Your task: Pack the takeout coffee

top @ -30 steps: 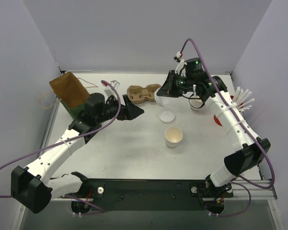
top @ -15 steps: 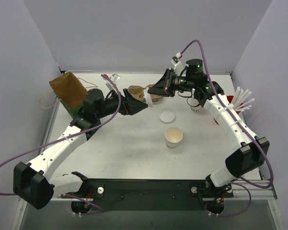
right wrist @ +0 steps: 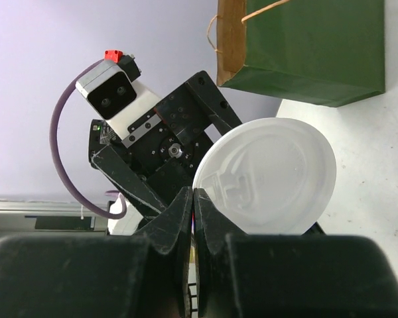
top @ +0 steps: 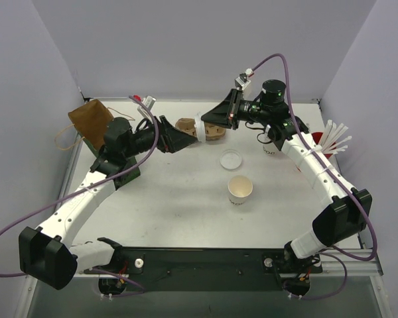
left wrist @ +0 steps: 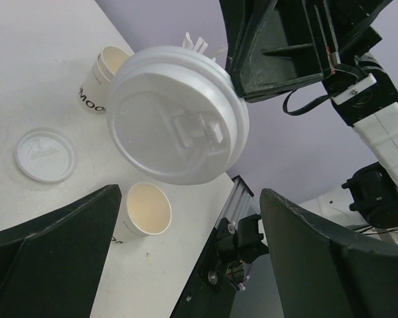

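Item: first paper cup (top: 240, 189), white with a tan lining, uncapped, stood upright mid-table. The second paper cup (top: 270, 150) stood at its 2 o'clock, behind the right arm. A flat loose lid (top: 231, 158) lay at 11 o'clock. A domed plastic lid (left wrist: 176, 126) was pinched at its rim by the right gripper (right wrist: 193, 192). It sat between the spread fingers of the left gripper (top: 184, 134), probably for handover.

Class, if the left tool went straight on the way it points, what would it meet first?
The lid, held by the right tool directly ahead of the open left tool; how near is unclear.
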You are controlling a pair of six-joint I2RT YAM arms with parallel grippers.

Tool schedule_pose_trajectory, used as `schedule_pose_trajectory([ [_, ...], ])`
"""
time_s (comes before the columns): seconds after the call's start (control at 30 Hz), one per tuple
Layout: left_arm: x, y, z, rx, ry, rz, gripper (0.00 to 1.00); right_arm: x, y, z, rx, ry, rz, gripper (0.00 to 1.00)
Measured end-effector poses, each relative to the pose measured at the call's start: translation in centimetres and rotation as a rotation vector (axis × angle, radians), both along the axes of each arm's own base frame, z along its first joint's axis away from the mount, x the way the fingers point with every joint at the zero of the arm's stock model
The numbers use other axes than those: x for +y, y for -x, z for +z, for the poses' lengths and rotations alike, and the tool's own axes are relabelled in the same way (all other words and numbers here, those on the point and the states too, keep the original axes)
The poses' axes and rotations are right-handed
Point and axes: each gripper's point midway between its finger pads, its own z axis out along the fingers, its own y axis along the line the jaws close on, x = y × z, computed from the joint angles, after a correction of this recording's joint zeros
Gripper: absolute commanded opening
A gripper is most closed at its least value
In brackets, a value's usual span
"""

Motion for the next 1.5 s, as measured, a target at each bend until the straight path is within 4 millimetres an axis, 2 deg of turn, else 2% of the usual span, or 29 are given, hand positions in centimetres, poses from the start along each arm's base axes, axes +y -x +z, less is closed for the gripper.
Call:
schedule_pose_trajectory([
  [0.27, 0.0, -0.1, 1.9, -0.046, 0.040, -0.040, 0.97, 0.3, 0.3, 0.9, 0.019, -0.056, 0.021, 0.00],
  [0.67, 0.1, -1.1, 1.5, -0.026, 0.046, -0.057, 0.97, 0.4, 0.4, 2.1, 0.021, -0.102, 0.034, 0.00],
  [1.1, -0.4, -0.8, 3.4, -0.073, 0.094, -0.108, 0.97, 0.4, 0.7, 3.1, 0.022, -0.138, 0.048, 0.00],
  [1.5, -0.6, -1.0, 3.6, -0.082, 0.104, -0.117, 0.97, 0.5, 0.9, 3.6, 0.025, -0.154, 0.056, 0.00],
])
